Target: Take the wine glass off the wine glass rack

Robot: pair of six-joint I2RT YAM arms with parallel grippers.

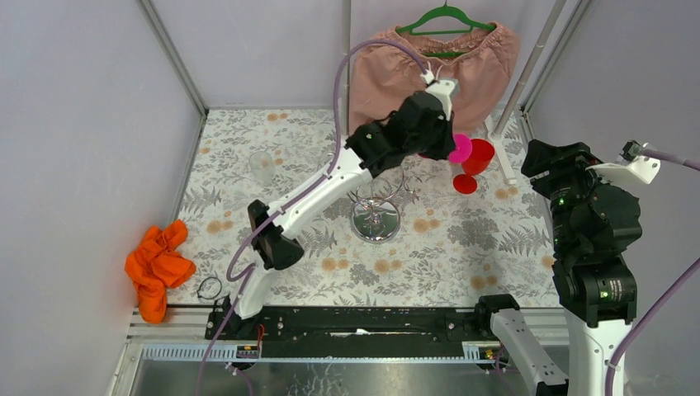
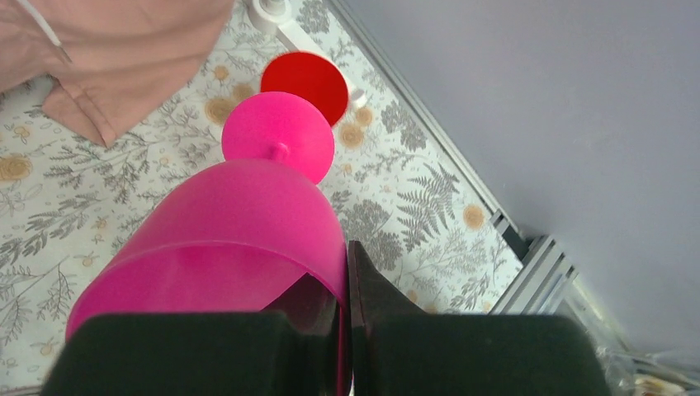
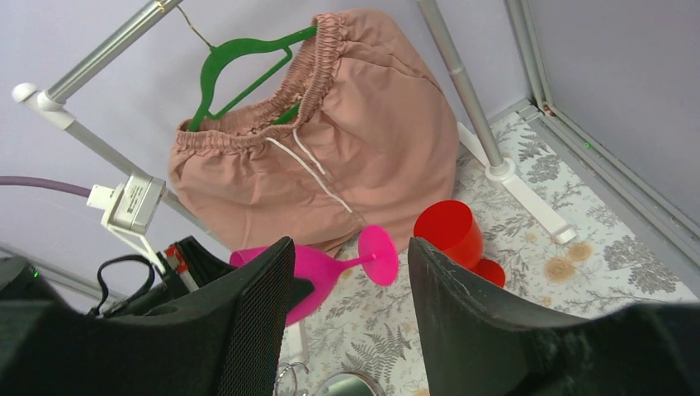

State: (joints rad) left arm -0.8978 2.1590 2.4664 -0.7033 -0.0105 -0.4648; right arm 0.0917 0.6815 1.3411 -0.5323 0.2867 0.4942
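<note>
My left gripper point(image 1: 442, 148) is shut on the rim of a pink wine glass point(image 1: 459, 148) and holds it in the air, foot pointing away, to the upper right of the chrome wine glass rack point(image 1: 376, 216). In the left wrist view the pink wine glass point(image 2: 239, 239) fills the frame, its wall pinched at the left gripper point(image 2: 347, 289). A red wine glass point(image 1: 476, 163) stands on the table beyond it; it also shows in the left wrist view point(image 2: 309, 82) and the right wrist view point(image 3: 450, 235). My right gripper point(image 3: 347, 280) is open and empty, raised at the right side.
A clear glass point(image 1: 262, 165) stands at the far left of the floral mat. An orange cloth point(image 1: 157, 268) lies off the mat at the left. Pink shorts on a green hanger point(image 1: 446, 21) hang from a white stand point(image 1: 503, 157) at the back.
</note>
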